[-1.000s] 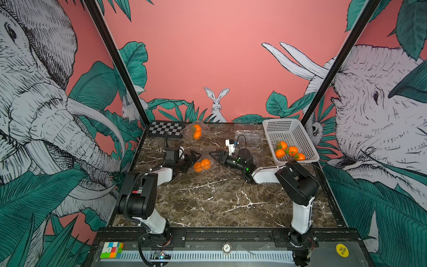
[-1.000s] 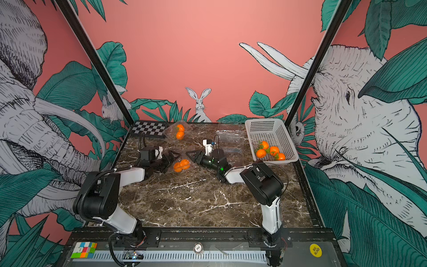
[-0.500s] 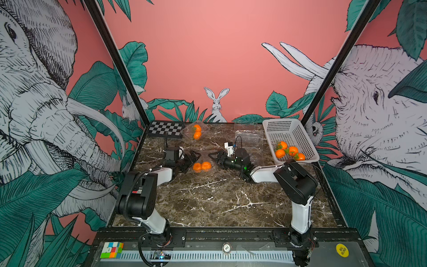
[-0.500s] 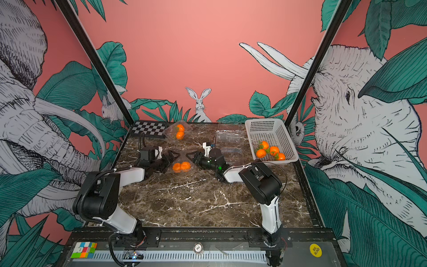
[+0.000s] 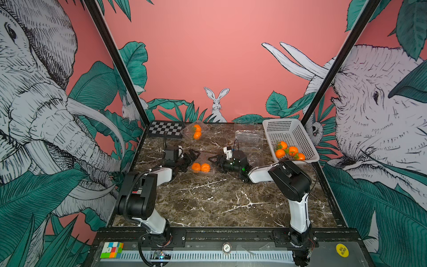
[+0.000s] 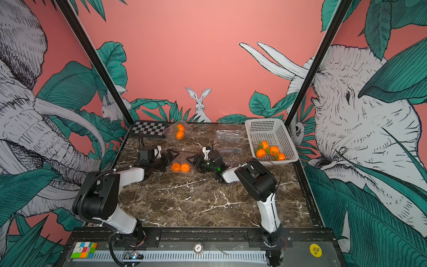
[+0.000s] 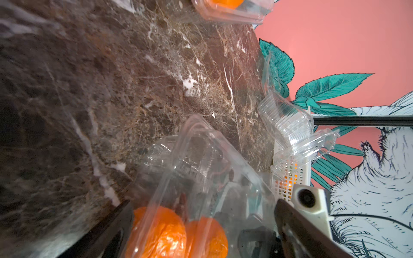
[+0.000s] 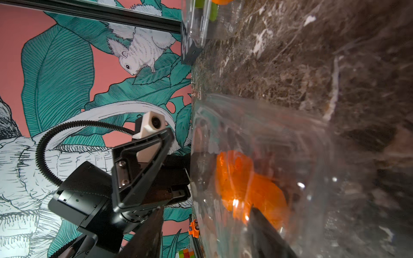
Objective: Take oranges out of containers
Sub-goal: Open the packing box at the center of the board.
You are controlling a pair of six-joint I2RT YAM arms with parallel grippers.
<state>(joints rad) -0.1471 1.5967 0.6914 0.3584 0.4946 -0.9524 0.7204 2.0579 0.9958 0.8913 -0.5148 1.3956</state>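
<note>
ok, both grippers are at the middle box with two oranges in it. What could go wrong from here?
1. The box is thin clear plastic lying loose on the table. The left gripper is open around it, not clamped, so a pull from the right gripper may drag the whole box instead of lifting the lid.
2. The oranges sit side by side inside. If the box tips, they could roll away across the table.

front oranges [image 5: 200, 167]: pair in clear mid-table container [image 5: 206, 156] | rear oranges [image 5: 196, 132]: pair in rear container [image 5: 187, 133]
</note>
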